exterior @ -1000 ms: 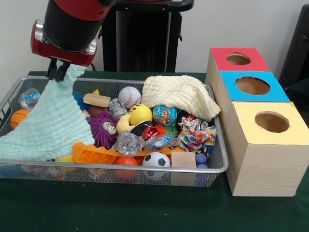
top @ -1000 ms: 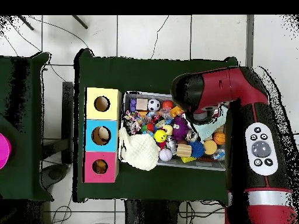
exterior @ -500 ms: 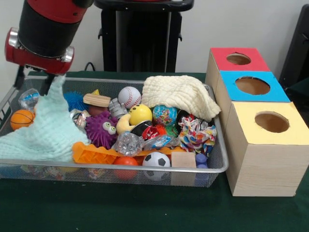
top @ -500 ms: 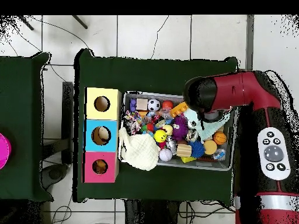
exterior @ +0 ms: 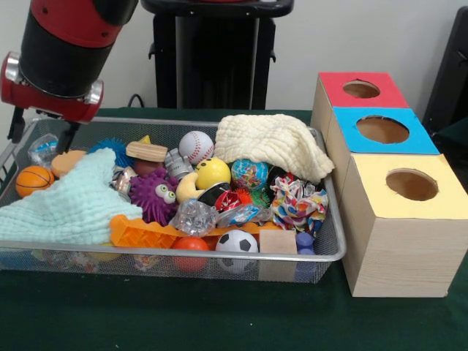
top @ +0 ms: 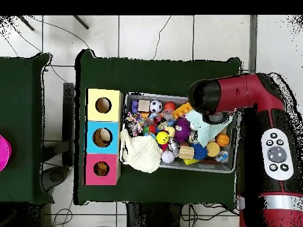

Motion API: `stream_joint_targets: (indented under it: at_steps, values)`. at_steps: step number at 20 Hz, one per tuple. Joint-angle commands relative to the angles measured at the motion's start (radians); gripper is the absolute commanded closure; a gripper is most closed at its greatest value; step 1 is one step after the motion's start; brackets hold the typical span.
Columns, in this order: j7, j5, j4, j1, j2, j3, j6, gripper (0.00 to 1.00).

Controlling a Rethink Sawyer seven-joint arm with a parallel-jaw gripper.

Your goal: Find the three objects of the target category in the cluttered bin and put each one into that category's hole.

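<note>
The wire mesh bin [exterior: 219, 256] is full of toys: a baseball [exterior: 196, 146], a soccer ball [exterior: 236, 243], a small basketball [exterior: 33, 179], a yellow ball [exterior: 212, 172] and a purple spiky toy [exterior: 155, 194]. A mint cloth [exterior: 69, 208] lies slack over the bin's left part. My gripper [exterior: 40, 131] hangs open and empty above the bin's left part, high over the cloth. In the overhead view the arm [top: 237, 97] hides the gripper, and the mint cloth [top: 208, 131] shows beside it.
A cream cloth [exterior: 270, 142] drapes over the bin's back right corner. Three wooden boxes with holes stand right of the bin: red [exterior: 362, 88], blue [exterior: 380, 130], yellow [exterior: 409, 186]. An orange plastic piece [exterior: 139, 232] and a wooden block [exterior: 278, 241] lie near the front rim.
My gripper dragged the mint cloth to the left, then let it go. The cloth has dropped flat into the bin's left part, and the gripper now stands open.
</note>
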Motion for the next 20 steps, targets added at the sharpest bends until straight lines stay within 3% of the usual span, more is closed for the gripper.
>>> stream_joint_targets:
  at_steps: [1,11,20]
  values:
    - [-0.253,0.027,0.039,-0.003,0.077,0.028,0.017,0.00]
    - [-0.021,0.266,0.241,-0.010,0.082,0.050,-0.063,0.00]
    - [0.043,0.313,0.313,0.020,0.048,0.012,-0.154,0.00]
